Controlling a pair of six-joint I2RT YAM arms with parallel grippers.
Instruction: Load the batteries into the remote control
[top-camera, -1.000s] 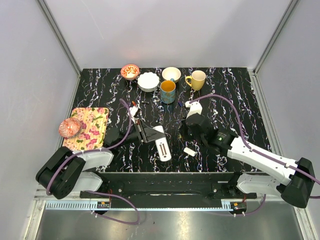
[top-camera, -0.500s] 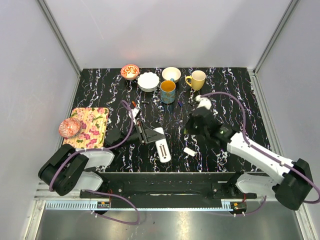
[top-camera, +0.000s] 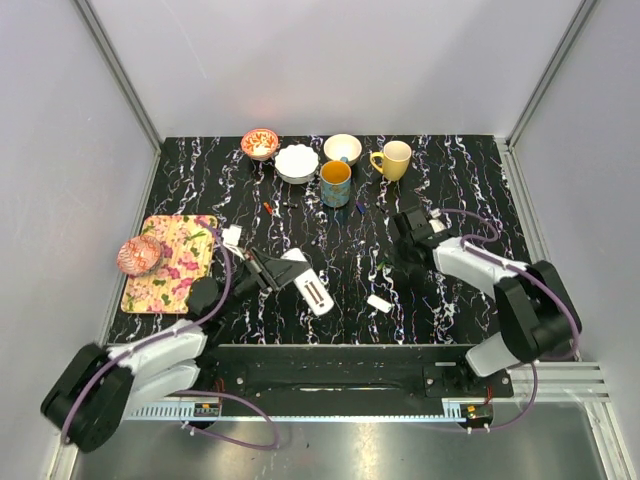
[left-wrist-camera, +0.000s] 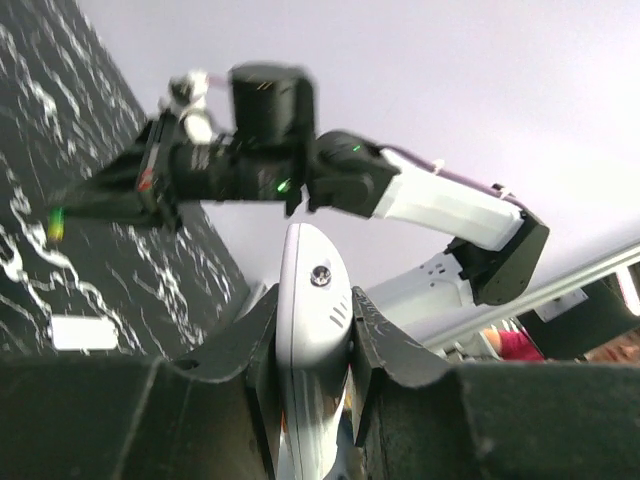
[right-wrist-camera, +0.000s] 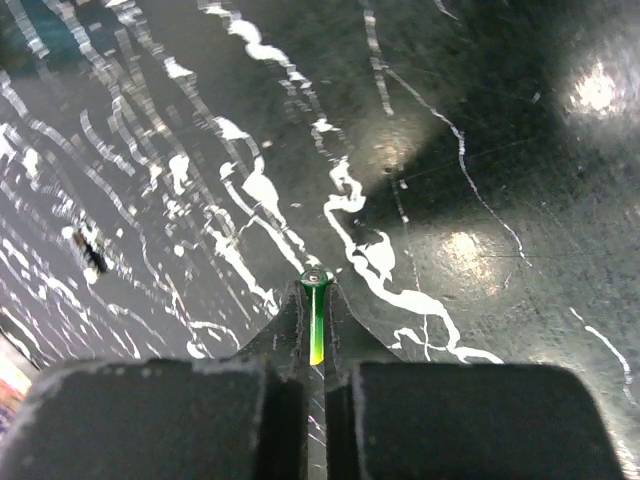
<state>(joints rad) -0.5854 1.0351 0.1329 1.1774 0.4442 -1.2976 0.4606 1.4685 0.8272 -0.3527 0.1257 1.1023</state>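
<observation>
The slim white plastic remote control (top-camera: 309, 285) is held by the left jaws, which are closed across its thickness. In the left wrist view the black fingers (left-wrist-camera: 390, 345) press against its front and back faces. From above, its long axis runs diagonally from far-left to near-right. The long dark recessed slot (top-camera: 318, 293) faces up on the free half. That free end is held well above the black, white-veined worktop (top-camera: 460, 180).

The right jaws are closed on a thin green-and-yellow battery (right-wrist-camera: 316, 335), which pokes out past their tips and points down at the worktop. The remote lies to the left of these jaws and a little nearer the arm bases, with a stretch of bare worktop between. The right arm is the one carrying the part, and the coming move looks like setting the battery down on the worktop and letting go. Loading it would still need a turn of the battery onto the slot's diagonal line while the left jaws brace the remote.

A small white rectangular chip (top-camera: 378, 302) lies flat on the worktop between the two, slightly to the near side of the direct path, and a low carry could clip it. A teal mug (top-camera: 336, 183), a yellow mug (top-camera: 393, 159) and a white bowl (top-camera: 297, 163) stand along the far side, close together. A floral tray (top-camera: 185, 255) sits beyond the left arm.
</observation>
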